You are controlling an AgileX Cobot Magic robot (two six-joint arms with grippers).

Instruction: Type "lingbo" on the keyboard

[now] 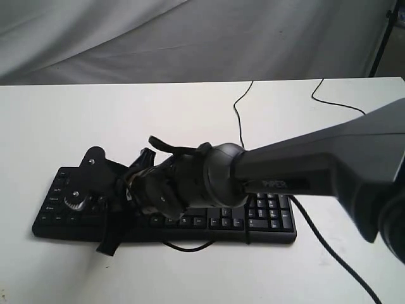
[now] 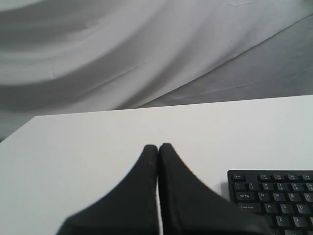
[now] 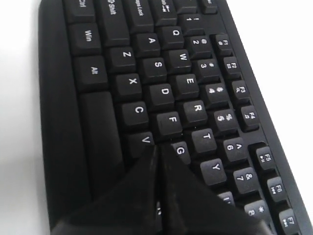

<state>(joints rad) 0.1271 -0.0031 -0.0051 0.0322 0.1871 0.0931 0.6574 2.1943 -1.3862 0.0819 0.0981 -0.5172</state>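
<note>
1. Exterior view. The keyboard (image 1: 266, 218) lies flat on the white table (image 1: 190, 114), near the front edge, with its long side across the view. The right arm (image 1: 304, 168) reaches across the middle and covers the letter block. Its tip cannot be made out against the dark keys. Risk: with the letters masked, a wrong keystroke would probably go unnoticed from here. Nothing pins the keyboard, so a press with sideways force could slide it.

2. Left wrist view. The left gripper (image 2: 157, 147) has its jaws pressed together with nothing between them. It hangs over bare table, beside the keyboard's end by the Tab and Caps Lock keys and apart from it. Risk: small as it stands. If both arms worked the letter block at once, they could collide.

3. Right wrist view. The right gripper (image 3: 157, 149) likewise has its jaws closed on nothing, forming one blunt point. The point sits over the junction of V, F and G. Whether it touches a cap cannot be told. Risk: a straight descent from here could catch two caps at once. It could also strike V or F instead of G or B, the nearby letters the word needs. Too deep or too long a press would likely repeat a letter.
</note>
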